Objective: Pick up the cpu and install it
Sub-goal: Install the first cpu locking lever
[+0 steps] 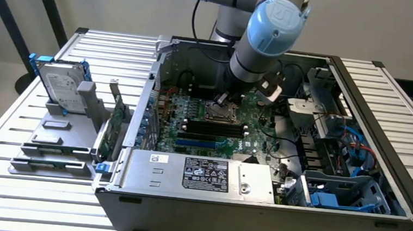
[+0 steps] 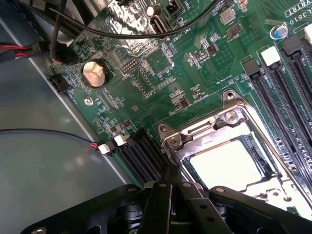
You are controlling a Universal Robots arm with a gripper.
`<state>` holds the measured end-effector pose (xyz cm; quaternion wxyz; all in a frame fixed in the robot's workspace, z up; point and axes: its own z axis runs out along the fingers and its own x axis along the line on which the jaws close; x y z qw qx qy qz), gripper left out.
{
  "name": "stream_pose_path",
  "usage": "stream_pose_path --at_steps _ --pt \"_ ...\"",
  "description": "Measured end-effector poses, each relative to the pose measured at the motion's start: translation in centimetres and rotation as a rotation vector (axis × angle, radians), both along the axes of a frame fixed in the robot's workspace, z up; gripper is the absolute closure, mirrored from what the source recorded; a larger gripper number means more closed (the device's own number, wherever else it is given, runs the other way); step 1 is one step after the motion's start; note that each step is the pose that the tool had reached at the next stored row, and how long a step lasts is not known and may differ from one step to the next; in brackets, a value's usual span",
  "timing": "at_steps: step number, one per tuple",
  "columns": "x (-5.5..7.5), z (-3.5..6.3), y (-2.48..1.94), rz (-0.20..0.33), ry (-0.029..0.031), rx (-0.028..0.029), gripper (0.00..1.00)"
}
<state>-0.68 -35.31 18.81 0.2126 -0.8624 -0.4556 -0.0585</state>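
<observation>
My gripper [image 1: 220, 102] is down inside the open computer case, just over the motherboard's cpu socket [image 1: 222, 114]. In the wrist view the dark fingers [image 2: 161, 195] are pressed together with nothing visible between them. The gripper's tip [image 2: 168, 176] rests by the corner of the socket's metal frame [image 2: 195, 131]. Inside that frame lies a flat, bright, pale square [image 2: 225, 164] that looks like the cpu's shiny top, seated in the socket. The frame lies flat around it.
Black memory slots [image 2: 273, 92] flank the socket. A coin battery [image 2: 93, 73] and black cables [image 2: 122, 34] lie on the green board. The power supply [image 1: 202, 174] and blue drive cage [image 1: 339, 198] fill the case's front. Outside stand a hard drive [image 1: 62, 86], a grey holder [image 1: 56, 137] and a green card [image 1: 114, 125].
</observation>
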Motion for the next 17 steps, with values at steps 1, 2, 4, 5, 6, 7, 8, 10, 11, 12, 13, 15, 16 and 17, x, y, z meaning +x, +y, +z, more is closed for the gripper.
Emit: stream_pose_path --at_steps 1,2,4,5,6,7,8,10,11,12,13,15,16,17 --pt "0.0 -0.04 -0.01 0.0 0.0001 0.0007 0.89" --pt "0.0 -0.08 -0.01 0.0 0.0 0.0019 0.89" --pt "0.0 -0.13 -0.01 0.0 0.0002 0.0036 0.89" --pt "0.0 -0.14 -0.01 0.0 0.0002 0.0049 0.89" --pt "0.0 -0.15 -0.02 0.0 0.0001 0.0059 0.89" --pt "0.0 -0.15 -0.04 0.0 0.0 0.0068 0.89" --pt "0.0 -0.11 -0.07 0.0 0.0 0.0078 0.89" --pt "0.0 0.04 -0.12 0.0 0.0003 0.0104 0.89" --pt "-0.1 0.15 -0.15 0.0 0.0005 0.0122 0.89" --pt "-0.1 0.26 -0.17 0.0 0.0007 0.0145 0.89" --pt "-0.3 0.37 -0.19 0.0 0.0009 0.0168 0.89" --pt "-0.6 0.56 -0.22 0.0 0.0014 0.0205 0.89" --pt "-0.9 0.61 -0.22 0.0 0.0018 0.0225 0.89" --pt "-1.1 0.63 -0.22 0.0 0.0023 0.0244 0.89"
